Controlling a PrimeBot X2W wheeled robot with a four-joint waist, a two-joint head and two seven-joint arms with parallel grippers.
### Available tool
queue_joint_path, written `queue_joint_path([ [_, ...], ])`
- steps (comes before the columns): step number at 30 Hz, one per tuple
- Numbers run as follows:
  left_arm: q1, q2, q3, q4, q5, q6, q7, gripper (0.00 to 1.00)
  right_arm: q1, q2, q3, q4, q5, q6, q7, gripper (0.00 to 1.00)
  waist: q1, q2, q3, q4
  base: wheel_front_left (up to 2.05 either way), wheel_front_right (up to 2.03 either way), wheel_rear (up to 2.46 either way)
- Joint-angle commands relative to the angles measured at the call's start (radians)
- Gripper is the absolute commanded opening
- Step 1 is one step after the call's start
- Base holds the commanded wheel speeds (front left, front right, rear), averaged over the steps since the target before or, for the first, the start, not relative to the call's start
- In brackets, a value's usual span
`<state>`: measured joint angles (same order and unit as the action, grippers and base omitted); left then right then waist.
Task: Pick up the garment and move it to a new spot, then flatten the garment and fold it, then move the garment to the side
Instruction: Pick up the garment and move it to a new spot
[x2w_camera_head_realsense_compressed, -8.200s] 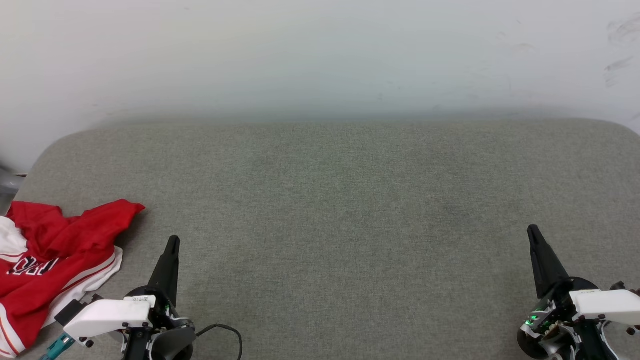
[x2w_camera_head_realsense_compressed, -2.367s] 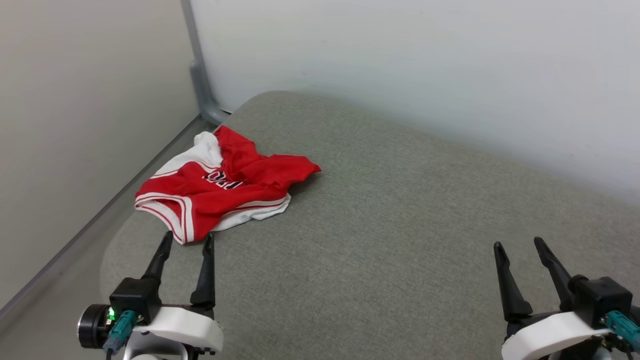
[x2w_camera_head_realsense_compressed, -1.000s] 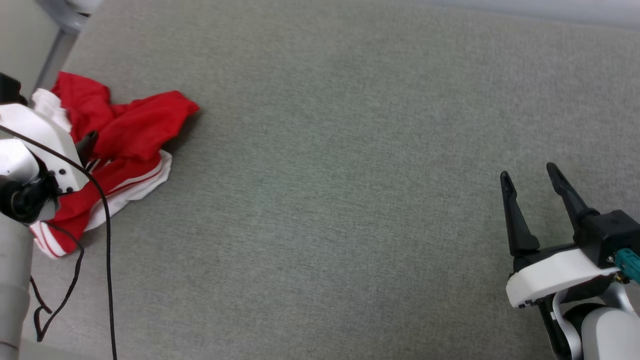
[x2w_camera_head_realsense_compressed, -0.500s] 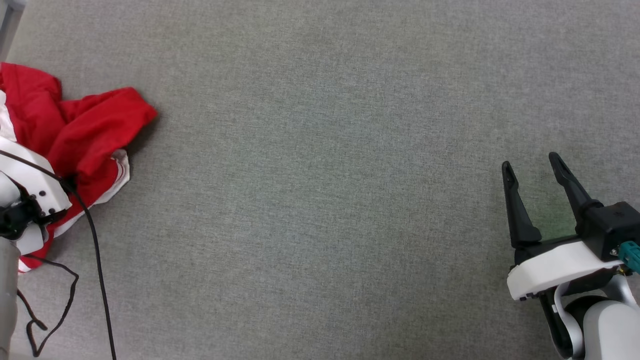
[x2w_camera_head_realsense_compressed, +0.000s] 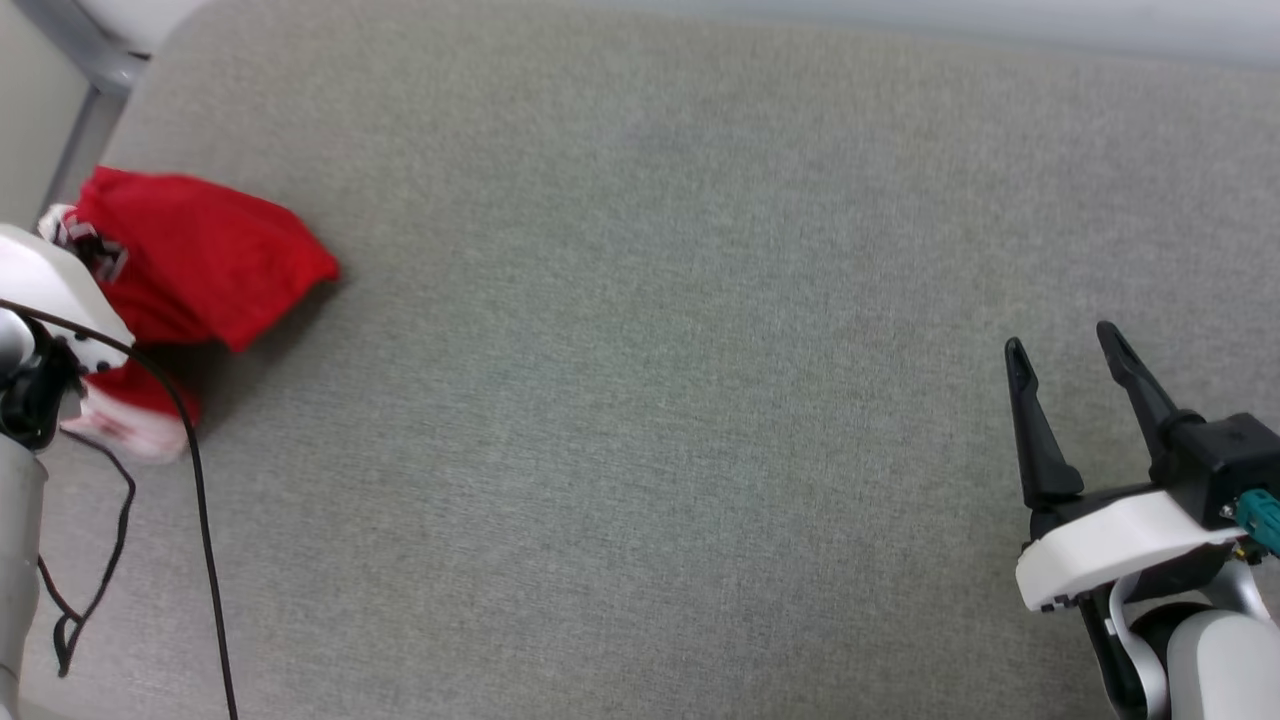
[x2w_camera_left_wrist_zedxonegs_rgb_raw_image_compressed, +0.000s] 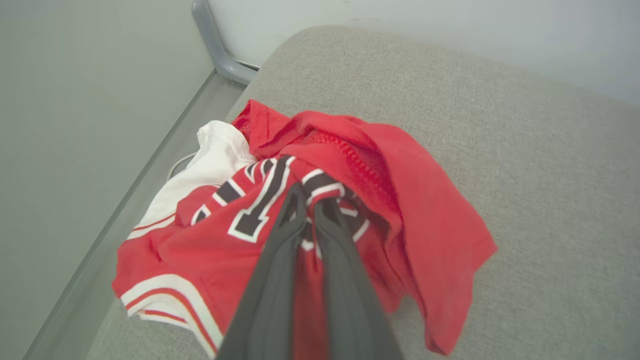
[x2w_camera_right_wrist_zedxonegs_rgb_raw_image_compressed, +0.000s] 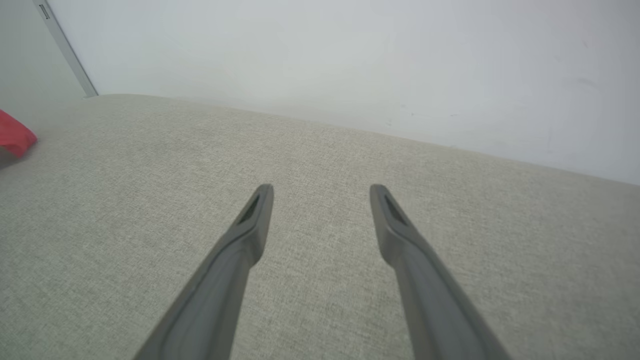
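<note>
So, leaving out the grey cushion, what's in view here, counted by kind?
Clothing: 1, the red jersey
Robot hands: 2, the left hand and the right hand
Cables: 1, the black cable
Total: 4

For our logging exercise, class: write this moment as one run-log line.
phase: garment pickup | left gripper: shut on garment at left end of grey cushion | right gripper: open, empty, over cushion

A rounded grey-green fabric pad (x2w_camera_head_realsense_compressed: 640, 400) abuts a plain pale wall (x2w_camera_right_wrist_zedxonegs_rgb_raw_image_compressed: 320, 60), a grey metal post (x2w_camera_left_wrist_zedxonegs_rgb_raw_image_compressed: 215, 46) beside its corner.
</note>
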<state>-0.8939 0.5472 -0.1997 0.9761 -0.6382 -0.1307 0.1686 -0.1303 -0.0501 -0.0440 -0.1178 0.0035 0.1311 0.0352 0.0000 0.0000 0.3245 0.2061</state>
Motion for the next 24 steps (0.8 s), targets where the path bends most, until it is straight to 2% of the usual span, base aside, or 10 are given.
queue_joint_path([
  [1,-0.012,0.002,-0.003,-0.003,0.008,0.001,-0.011,0.0,0.011,0.0,-0.001,0.003,0.006,-0.001,-0.008,1.0,0.0,0.0,-0.024,0.008,0.0,0.0,0.0],
  [7,-0.034,-0.007,-0.036,-0.042,0.083,0.023,-0.256,0.0,0.039,0.0,-0.002,0.031,0.049,-0.001,-0.032,1.0,0.0,0.0,-0.116,0.015,0.0,0.0,0.0],
  [11,-0.032,-0.035,-0.043,-0.078,0.097,0.031,-0.351,0.0,0.06,0.0,-0.003,0.049,0.057,-0.001,-0.045,1.0,0.0,0.0,-0.174,0.014,0.0,0.0,0.0],
  [18,0.048,-0.105,-0.045,-0.195,0.094,0.047,-0.42,0.0,0.097,0.0,-0.001,0.071,0.07,-0.001,-0.059,1.0,0.0,0.0,-0.253,-0.023,0.0,0.0,0.0],
  [24,0.16,-0.165,-0.048,-0.352,0.085,0.067,-0.431,0.0,0.125,0.0,-0.001,0.065,0.072,-0.001,-0.051,1.0,0.0,0.0,-0.284,-0.092,0.0,0.0,0.0],
])
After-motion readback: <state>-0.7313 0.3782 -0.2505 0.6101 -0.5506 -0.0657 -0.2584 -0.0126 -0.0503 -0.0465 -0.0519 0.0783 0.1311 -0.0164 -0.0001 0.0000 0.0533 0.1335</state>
